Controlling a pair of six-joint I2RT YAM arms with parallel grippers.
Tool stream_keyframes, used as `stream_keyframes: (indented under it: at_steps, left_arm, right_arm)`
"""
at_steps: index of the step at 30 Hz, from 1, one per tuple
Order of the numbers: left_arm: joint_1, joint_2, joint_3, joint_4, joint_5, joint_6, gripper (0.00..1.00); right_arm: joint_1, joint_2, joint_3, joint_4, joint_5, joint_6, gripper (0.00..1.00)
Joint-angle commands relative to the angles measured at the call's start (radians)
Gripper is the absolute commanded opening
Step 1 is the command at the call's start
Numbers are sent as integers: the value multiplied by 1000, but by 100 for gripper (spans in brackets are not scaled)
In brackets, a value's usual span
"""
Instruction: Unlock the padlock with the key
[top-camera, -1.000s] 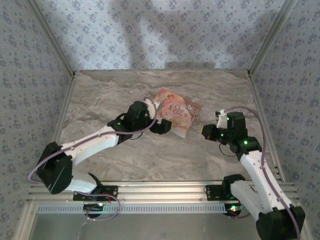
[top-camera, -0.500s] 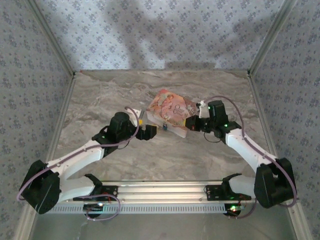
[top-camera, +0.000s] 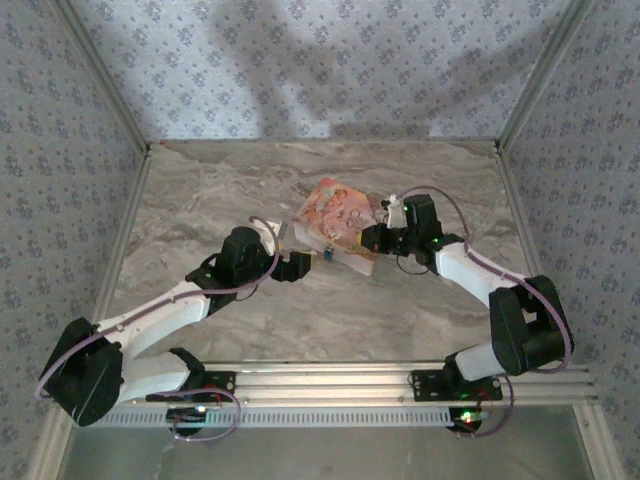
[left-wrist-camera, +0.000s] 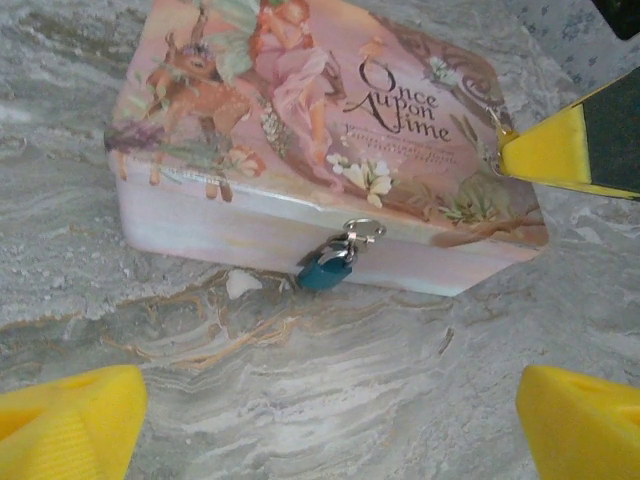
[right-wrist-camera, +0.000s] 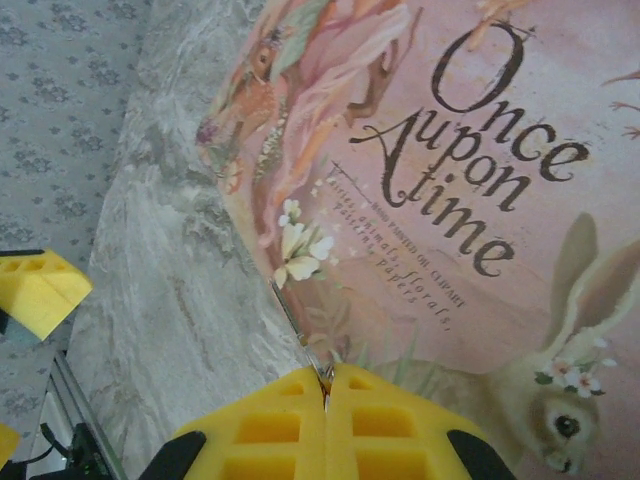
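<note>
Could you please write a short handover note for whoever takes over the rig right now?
Left gripper: jaws open and empty, low over the table, aimed at the padlock.
Right gripper: jaws shut at the right corner of the pink box, pinching a thin metal bit that looks like the key.
Padlock: hangs from the clasp on the box's front wall; nothing holds it.
Done: key apparently picked up and brought to the box.
Left: steady the padlock, insert the key, turn it, open the shackle.
</note>
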Motion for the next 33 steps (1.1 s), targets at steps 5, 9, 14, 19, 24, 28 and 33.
stream_keyframes:
  at_steps: [5,9,14,19,24,28,33]
  left_arm:
    - [-32,92,4,45,15,62,86]
    - [-34,156,11,100,43,81,80]
    - [-34,242,23,170,68,102,76]
    - [-34,308,36,231,101,116,73]
    - [-33,383,53,297,135,124,71]
    - [-34,442,69,354,156,132,69]
    - [-31,506,87,412,163,145,69]
  right_arm:
    - [8,27,-21,18,40,-15,0]
    - [7,41,-42,11,51,-22,0]
    - [8,56,-59,-7,64,-32,0]
    - [9,60,-74,-12,76,-35,0]
    - [11,60,-78,-16,76,-34,0]
    - [12,61,-78,-18,75,-33,0]
    - [13,57,-78,-18,77,-32,0]
